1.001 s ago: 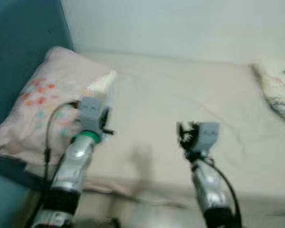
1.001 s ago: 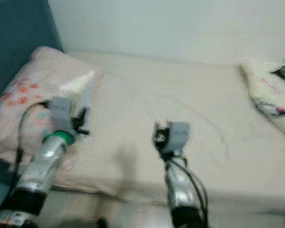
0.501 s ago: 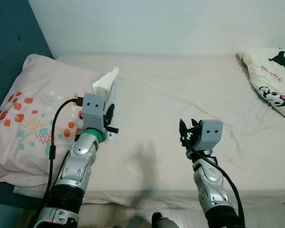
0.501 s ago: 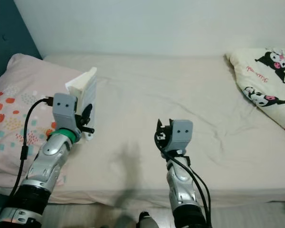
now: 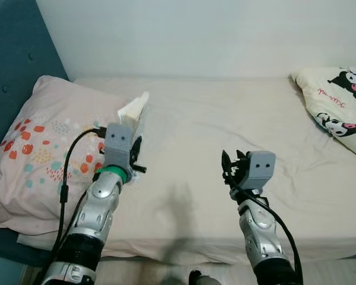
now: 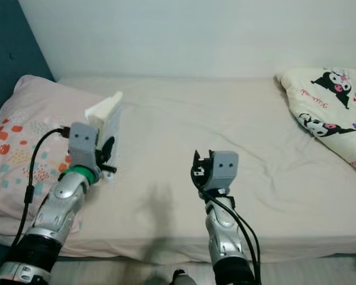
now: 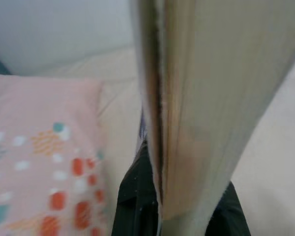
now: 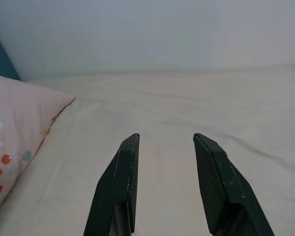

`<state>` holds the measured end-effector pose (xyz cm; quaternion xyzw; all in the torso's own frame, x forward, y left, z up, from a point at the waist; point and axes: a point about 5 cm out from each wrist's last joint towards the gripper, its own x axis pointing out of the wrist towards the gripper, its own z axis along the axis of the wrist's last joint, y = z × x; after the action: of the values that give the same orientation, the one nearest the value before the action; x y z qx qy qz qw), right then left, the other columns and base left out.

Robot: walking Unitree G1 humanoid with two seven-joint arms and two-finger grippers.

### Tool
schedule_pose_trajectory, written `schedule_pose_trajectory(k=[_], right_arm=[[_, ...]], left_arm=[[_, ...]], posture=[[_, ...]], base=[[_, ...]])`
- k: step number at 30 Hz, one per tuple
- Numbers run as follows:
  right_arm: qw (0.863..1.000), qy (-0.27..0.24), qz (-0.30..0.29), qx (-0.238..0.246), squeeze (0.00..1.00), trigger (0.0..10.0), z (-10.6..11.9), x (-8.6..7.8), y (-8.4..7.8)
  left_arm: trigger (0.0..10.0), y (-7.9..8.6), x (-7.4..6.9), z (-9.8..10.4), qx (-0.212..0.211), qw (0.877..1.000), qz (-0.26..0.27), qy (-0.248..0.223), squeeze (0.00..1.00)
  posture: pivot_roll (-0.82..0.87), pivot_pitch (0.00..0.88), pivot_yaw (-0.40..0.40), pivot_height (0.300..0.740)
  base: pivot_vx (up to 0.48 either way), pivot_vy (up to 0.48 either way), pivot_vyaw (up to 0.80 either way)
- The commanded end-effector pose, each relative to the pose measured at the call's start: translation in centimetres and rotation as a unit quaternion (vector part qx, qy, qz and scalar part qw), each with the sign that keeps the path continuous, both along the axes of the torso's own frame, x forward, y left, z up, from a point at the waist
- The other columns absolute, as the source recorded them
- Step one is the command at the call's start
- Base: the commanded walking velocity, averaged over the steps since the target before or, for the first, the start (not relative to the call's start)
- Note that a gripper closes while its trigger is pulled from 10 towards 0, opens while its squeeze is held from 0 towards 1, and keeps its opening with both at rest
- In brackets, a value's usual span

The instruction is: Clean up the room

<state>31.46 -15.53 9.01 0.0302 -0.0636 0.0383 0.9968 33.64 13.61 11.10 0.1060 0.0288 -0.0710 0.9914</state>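
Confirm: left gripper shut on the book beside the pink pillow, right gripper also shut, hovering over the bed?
Not quite. The right gripper is open: the right wrist view shows its two black fingers apart with bare sheet between them. The rest holds: the left gripper is shut on the book beside the pink pillow, over the bed.

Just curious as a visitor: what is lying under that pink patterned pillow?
The pillow rests on the beige bed sheet, against the teal headboard. Anything beneath it is hidden.

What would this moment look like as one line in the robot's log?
left gripper: shut on book, held upright above bed beside pink pillow | right gripper: fingers open, holding nothing, over bed | cartoon-print blanket: far right
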Motion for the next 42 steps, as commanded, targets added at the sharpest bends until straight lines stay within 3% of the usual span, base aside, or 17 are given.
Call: schedule_pose_trajectory(k=[1,7,12,25,42], right_arm=[[1.0,0.02,-0.003,0.006,0.0,10.0,-0.9,-0.4,-0.1],[1.0,0.021,-0.003,0.007,0.0,10.0,-1.0,-0.4,-0.2],[1.0,0.021,-0.002,0.007,0.0,10.0,-1.0,-0.4,-0.2],[1.0,0.024,-0.005,0.009,0.0,10.0,-1.0,-0.4,-0.3],[0.998,0.032,-0.022,0.043,0.0,10.0,-1.3,-0.8,-0.7]], left_arm=[[10.0,0.5,-0.2,-0.7,0.046,0.999,0.012,0.001,0.0],[10.0,1.4,-0.5,-1.9,0.101,0.995,0.024,0.004,0.0],[10.0,0.7,-1.0,-1.9,0.136,0.99,-0.006,-0.041,0.0],[10.0,-0.9,-0.8,-1.2,0.14,0.987,-0.03,-0.075,0.0],[10.0,-1.8,-0.7,-1.0,0.151,0.982,-0.057,-0.099,0.0]], posture=[[-0.02,0.059,0.073,0.7],[-0.02,0.062,0.071,0.675],[-0.02,0.064,0.071,0.65],[-0.03,0.062,0.074,0.6],[-0.03,0.073,0.097,0.6]], base=[[0.0,0.0,0.0],[0.0,0.0,0.0],[0.0,0.0,0.0],[0.0,0.0,0.0],[0.0,0.0,0.0]])
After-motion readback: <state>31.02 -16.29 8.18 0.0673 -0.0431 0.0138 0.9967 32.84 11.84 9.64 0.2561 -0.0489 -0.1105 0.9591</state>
